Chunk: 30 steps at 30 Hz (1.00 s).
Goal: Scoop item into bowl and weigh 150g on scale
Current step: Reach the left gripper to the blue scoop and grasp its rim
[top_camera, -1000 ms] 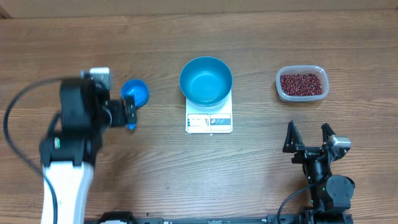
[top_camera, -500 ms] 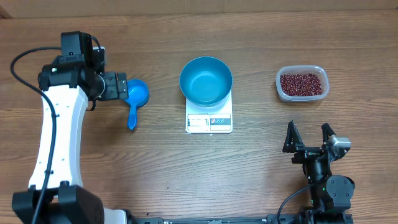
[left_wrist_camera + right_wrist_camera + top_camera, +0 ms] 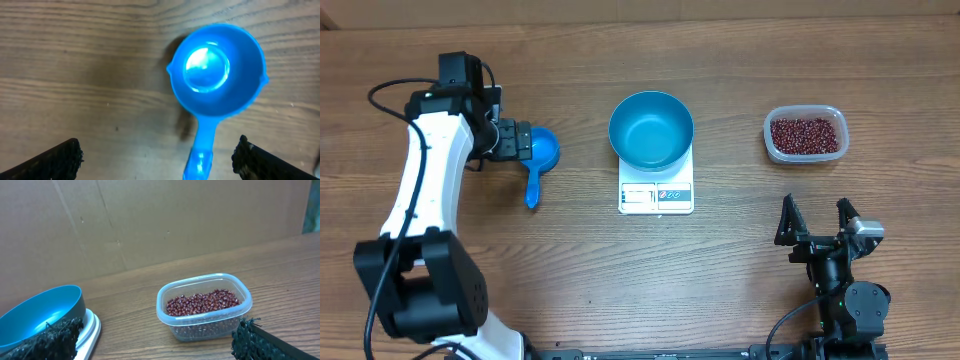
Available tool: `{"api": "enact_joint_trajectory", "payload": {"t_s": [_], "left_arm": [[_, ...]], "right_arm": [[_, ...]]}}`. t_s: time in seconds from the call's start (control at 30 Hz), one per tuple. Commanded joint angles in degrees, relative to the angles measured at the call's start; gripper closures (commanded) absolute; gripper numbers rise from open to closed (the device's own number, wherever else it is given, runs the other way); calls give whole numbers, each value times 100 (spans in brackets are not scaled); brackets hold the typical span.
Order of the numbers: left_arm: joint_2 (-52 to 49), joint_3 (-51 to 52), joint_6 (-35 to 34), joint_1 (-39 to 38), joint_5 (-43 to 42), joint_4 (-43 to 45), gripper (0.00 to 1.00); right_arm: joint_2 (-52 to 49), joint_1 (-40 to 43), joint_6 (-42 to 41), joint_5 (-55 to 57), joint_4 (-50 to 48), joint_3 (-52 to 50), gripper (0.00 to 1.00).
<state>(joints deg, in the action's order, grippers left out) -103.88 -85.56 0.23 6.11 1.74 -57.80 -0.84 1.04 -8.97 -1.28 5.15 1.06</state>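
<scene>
I had my left arm stretched to ten o'clock, left gripper (image 3: 516, 141) above the scoop (image 3: 538, 150), jaws apart. The right gripper (image 3: 814, 215) sat at five o'clock, jaws apart. The bowl (image 3: 651, 130) sat on the scale (image 3: 656, 196), the beans (image 3: 806, 134) at two o'clock.

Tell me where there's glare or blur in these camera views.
Left wrist view: a bright glare spot sits in the cup of the scoop. Right wrist view: the beans are sharp, while the near tool fingers are dark and fuzzy. Overhead view: even light, no motion blur.
</scene>
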Motion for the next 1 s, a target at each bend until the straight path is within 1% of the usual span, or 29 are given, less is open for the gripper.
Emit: {"api": "enact_joint_trajectory", "payload": {"t_s": [0.0, 0.33, 0.63, 0.97], "left_arm": [[-326, -149, 107, 31, 13, 140, 1], [-911, -149, 105, 26, 9, 562, 0], [-1379, -149, 105, 26, -11, 601, 0], [-1504, -149, 105, 24, -28, 675, 0]], "right_arm": [[66, -33, 9, -11, -33, -59, 0], [68, -33, 9, -11, -33, -59, 0], [68, -33, 9, -11, -33, -59, 0], [66, -33, 9, -11, -33, -59, 0]]}}
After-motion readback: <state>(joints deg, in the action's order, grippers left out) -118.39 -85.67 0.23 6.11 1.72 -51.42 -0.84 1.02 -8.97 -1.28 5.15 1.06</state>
